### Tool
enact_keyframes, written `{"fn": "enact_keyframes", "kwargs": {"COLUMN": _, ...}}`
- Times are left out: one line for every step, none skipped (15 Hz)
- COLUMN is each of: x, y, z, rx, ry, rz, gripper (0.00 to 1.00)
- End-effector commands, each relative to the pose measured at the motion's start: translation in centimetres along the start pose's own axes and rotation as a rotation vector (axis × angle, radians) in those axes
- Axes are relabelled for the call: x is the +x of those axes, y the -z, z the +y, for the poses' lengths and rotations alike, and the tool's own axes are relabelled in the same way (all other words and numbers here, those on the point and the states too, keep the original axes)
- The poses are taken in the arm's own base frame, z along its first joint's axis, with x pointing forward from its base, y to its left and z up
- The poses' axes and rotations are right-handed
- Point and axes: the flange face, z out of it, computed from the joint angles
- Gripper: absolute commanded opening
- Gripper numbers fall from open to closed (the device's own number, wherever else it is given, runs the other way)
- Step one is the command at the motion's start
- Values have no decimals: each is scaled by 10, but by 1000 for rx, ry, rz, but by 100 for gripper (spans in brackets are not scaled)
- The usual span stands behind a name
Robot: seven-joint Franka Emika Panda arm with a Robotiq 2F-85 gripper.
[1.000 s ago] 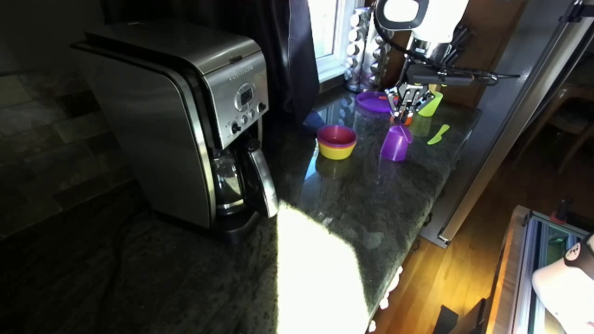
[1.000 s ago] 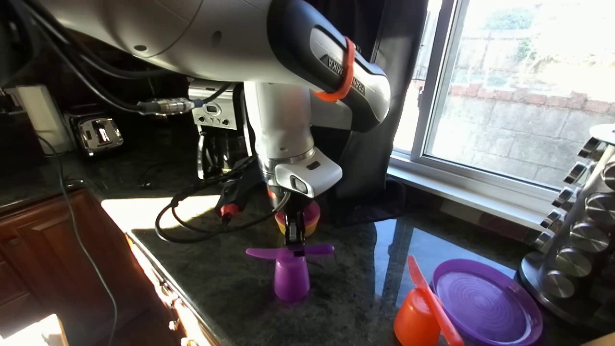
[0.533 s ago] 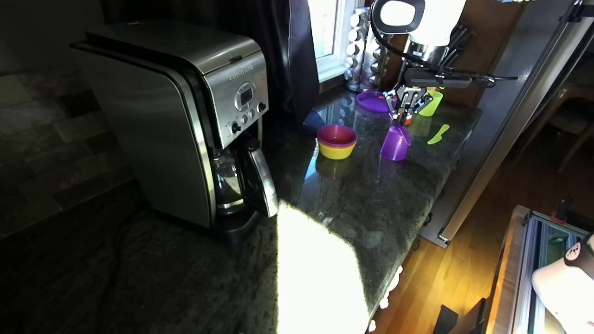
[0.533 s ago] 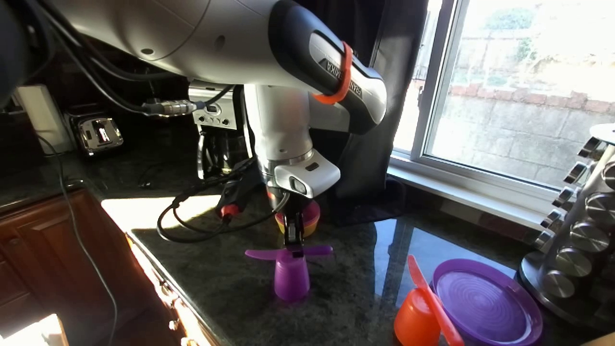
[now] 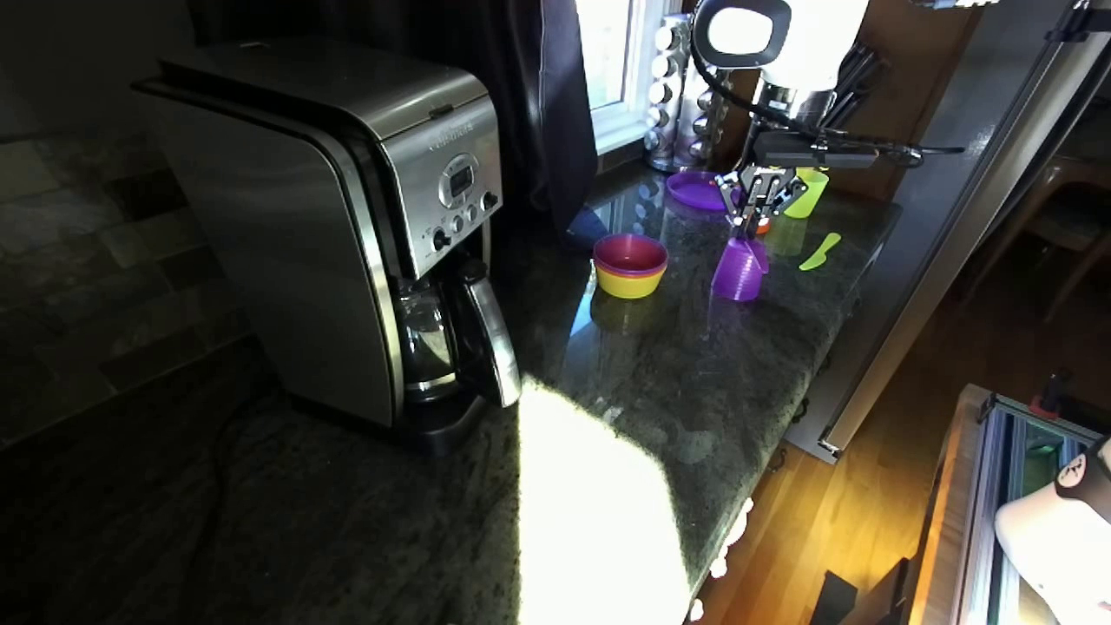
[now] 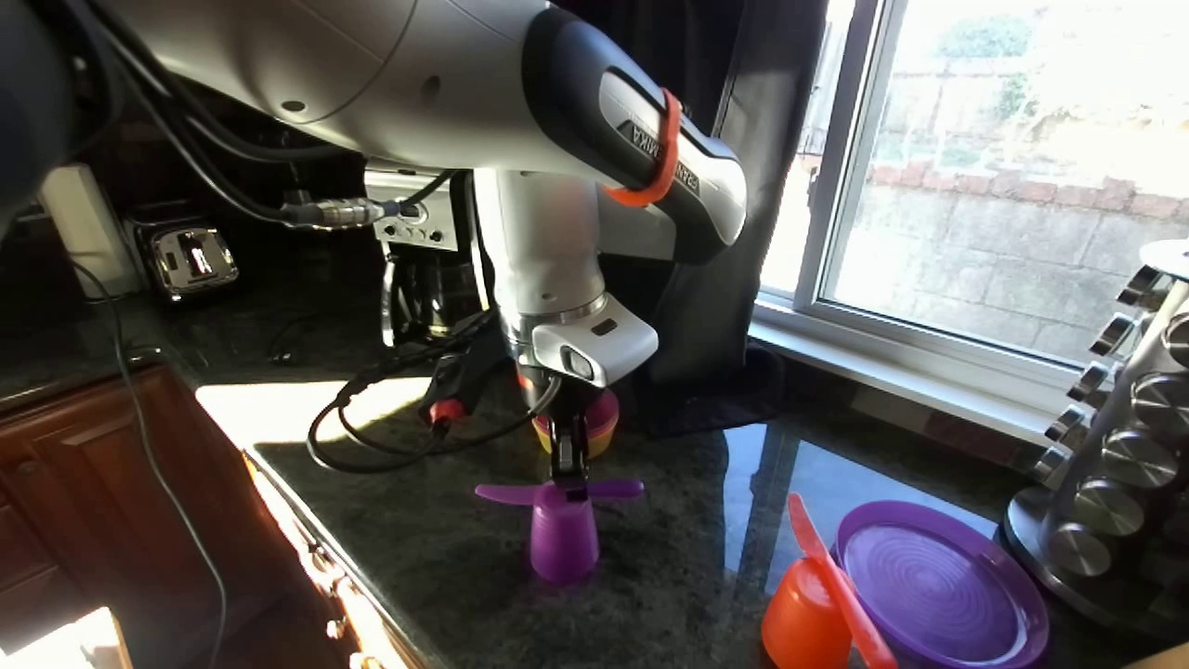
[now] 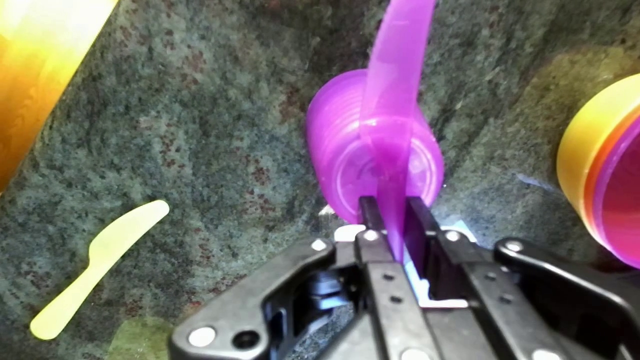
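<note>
At the centre of the wrist view, the gripper [image 7: 391,206] has its jaws narrowed on a purple knife [image 7: 395,97], which runs up to the top edge of the frame. Just beneath the knife stands an upside-down purple cup [image 7: 331,145]; whether the two touch, I cannot tell. Too much downward push or sideways drag looks the likeliest trouble: the cup seems light, so a knock could tip or slide it. Should the jaws part with the knife tilted or off-centre, smooth plastic could slip off the cup's base onto the counter [image 7: 225,125]. Spreading jaws might also catch that base. Stacked bowls [image 7: 580,165] at the right edge and a green knife [image 7: 102,265] lower left seem at little risk, lying clear of the grip.
</note>
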Motion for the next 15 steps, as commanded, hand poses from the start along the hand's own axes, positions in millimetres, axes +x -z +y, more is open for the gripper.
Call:
{"fn": "enact_keyframes", "kwargs": {"x": 0, "y": 0, "z": -2, "rx": 13, "ry": -16, "rz": 15, "gripper": 25}}
{"fn": "enact_keyframes", "kwargs": {"x": 0, "y": 0, "z": -2, "rx": 13, "ry": -16, "rz": 17, "gripper": 33}}
{"fn": "enact_keyframes", "kwargs": {"x": -1, "y": 1, "z": -2, "rx": 14, "ry": -15, "rz": 18, "gripper": 28}}
{"fn": "enact_keyframes", "kwargs": {"x": -1, "y": 1, "z": -3, "rx": 14, "ry": -15, "rz": 20, "gripper": 31}}
{"fn": "enact_keyframes", "kwargs": {"x": -1, "y": 2, "z": -3, "rx": 15, "ry": -14, "rz": 21, "gripper": 30}}
{"fn": "enact_keyframes", "kwargs": {"x": -1, "y": 2, "z": -3, "rx": 16, "ry": -14, "rz": 22, "gripper": 30}}
{"fn": "enact_keyframes", "kwargs": {"x": -1, "y": 2, "z": -3, "rx": 16, "ry": -14, "rz": 24, "gripper": 32}}
{"fn": "enact_keyframes", "kwargs": {"x": -2, "y": 3, "z": -3, "rx": 15, "ry": -14, "rz": 25, "gripper": 48}}
{"fn": "enact_keyframes", "kwargs": {"x": -2, "y": 5, "z": -2, "rx": 16, "ry": -15, "rz": 27, "gripper": 56}}
{"fn": "enact_keyframes", "kwargs": {"x": -3, "y": 7, "z": -2, "rx": 17, "ry": -16, "rz": 30, "gripper": 62}}
{"fn": "enact_keyframes", "kwargs": {"x": -6, "y": 12, "z": -2, "rx": 18, "ry": -9, "rz": 39, "gripper": 69}}
{"fn": "enact_keyframes", "kwargs": {"x": -8, "y": 16, "z": -2, "rx": 19, "ry": -5, "rz": 48, "gripper": 77}}
{"fn": "enact_keyframes", "kwargs": {"x": -10, "y": 21, "z": -2, "rx": 16, "ry": -1, "rz": 57, "gripper": 84}}
{"fn": "enact_keyframes", "kwargs": {"x": -14, "y": 27, "z": -1, "rx": 8, "ry": 1, "rz": 62, "gripper": 93}}
{"fn": "enact_keyframes", "kwargs": {"x": -17, "y": 34, "z": 0, "rx": 4, "ry": 10, "rz": 67, "gripper": 99}}
